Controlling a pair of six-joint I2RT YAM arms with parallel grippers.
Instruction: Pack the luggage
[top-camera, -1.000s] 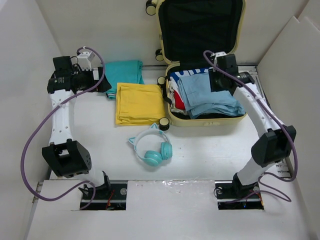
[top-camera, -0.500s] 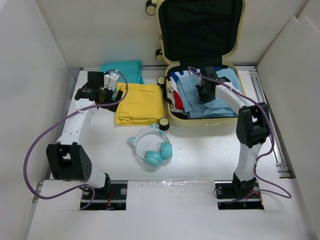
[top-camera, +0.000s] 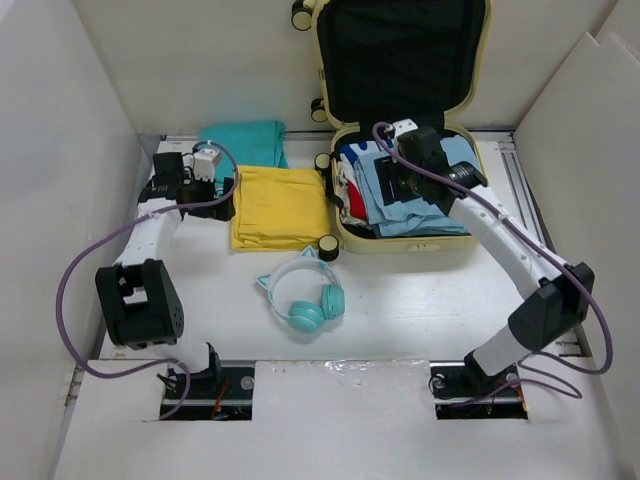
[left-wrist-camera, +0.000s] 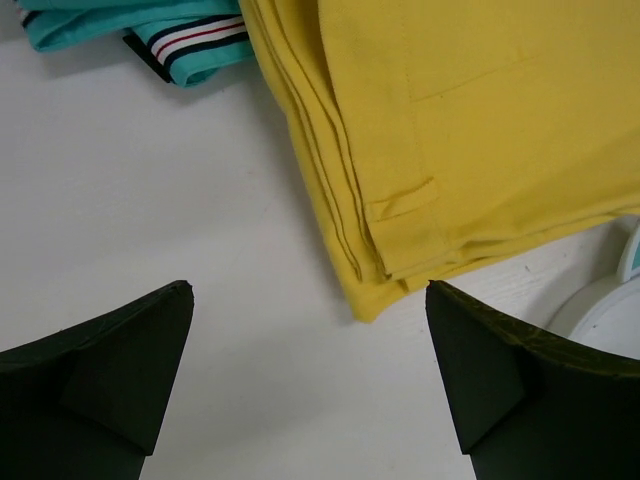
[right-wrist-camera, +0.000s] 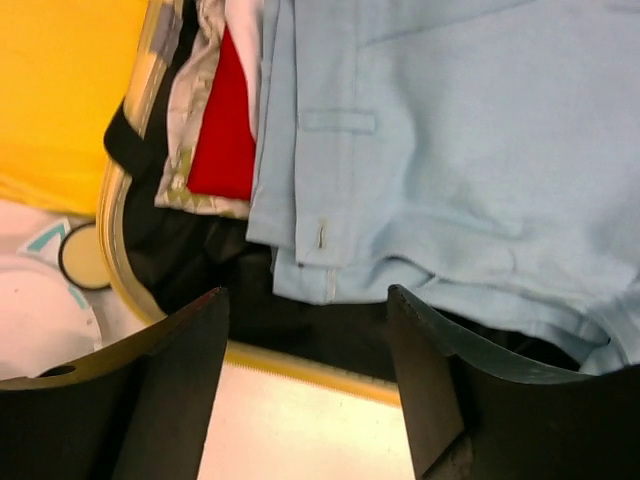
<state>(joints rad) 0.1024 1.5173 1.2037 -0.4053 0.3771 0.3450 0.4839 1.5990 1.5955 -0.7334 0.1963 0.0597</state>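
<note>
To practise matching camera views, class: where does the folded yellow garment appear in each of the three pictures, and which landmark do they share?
Top external: the yellow garment lies left of centre, beside the luggage.
Left wrist: the garment fills the upper right.
Right wrist: a patch in the upper-left corner, past the luggage rim.
Shared landmark: the white-and-teal headphones, at the left wrist view's right edge and the right wrist view's lower left.

left gripper (left-wrist-camera: 308, 300) moved from teal shirt (top-camera: 245, 140) to yellow garment (top-camera: 280, 205) edge; right gripper (right-wrist-camera: 305, 300) shifted left over luggage (top-camera: 420, 243)
</note>
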